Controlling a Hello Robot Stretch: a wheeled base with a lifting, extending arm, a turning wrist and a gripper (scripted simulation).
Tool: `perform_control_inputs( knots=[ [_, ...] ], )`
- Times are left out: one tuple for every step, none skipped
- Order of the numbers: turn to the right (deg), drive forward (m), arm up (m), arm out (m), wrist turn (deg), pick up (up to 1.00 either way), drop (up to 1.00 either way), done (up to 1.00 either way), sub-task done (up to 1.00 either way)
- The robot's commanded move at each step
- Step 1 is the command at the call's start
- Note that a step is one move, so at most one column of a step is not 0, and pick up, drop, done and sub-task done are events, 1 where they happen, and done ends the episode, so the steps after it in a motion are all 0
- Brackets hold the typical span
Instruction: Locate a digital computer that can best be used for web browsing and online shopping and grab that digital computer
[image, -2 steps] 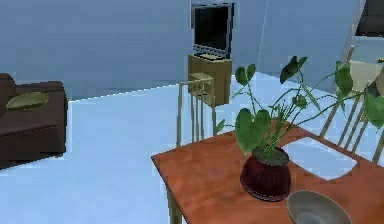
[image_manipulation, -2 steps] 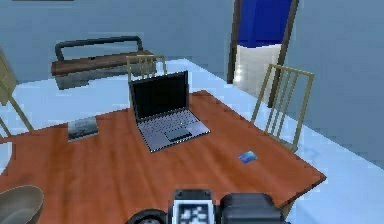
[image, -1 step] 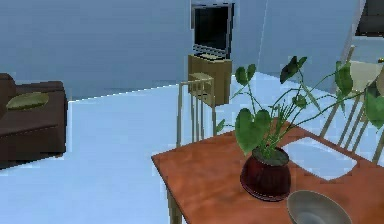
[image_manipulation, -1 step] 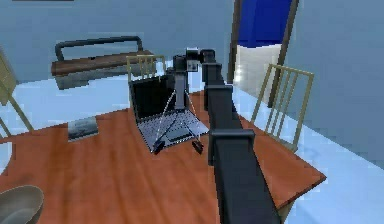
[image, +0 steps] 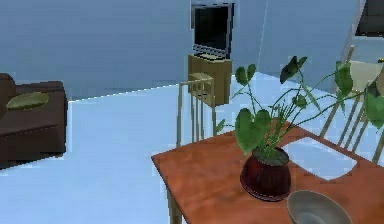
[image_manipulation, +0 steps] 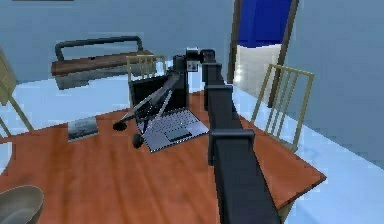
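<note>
Arm side view: your gripper (image_manipulation: 130, 133) is at the laptop (image_manipulation: 178, 128), which lies unfolded on the wooden table (image_manipulation: 100, 175); you cannot tell the jaws' state, nor whether anything is held.

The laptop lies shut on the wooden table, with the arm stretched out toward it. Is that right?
Not quite. The laptop is open, not shut, with its screen raised; the arm side view shows it. It does lie on the wooden table, with the arm stretched out toward it.
</note>
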Motion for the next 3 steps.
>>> perform_control_inputs(
  knots=[
    [0.0, 0.00, 0.00, 0.00, 45.0, 0.00, 0.00, 0.00, 0.00],
    [0.0, 0.00, 0.00, 0.00, 33.0, 0.00, 0.00, 0.00, 0.00],
    [0.0, 0.00, -0.30, 0.00, 0.0, 0.00, 0.00, 0.00, 0.00]
  ],
)
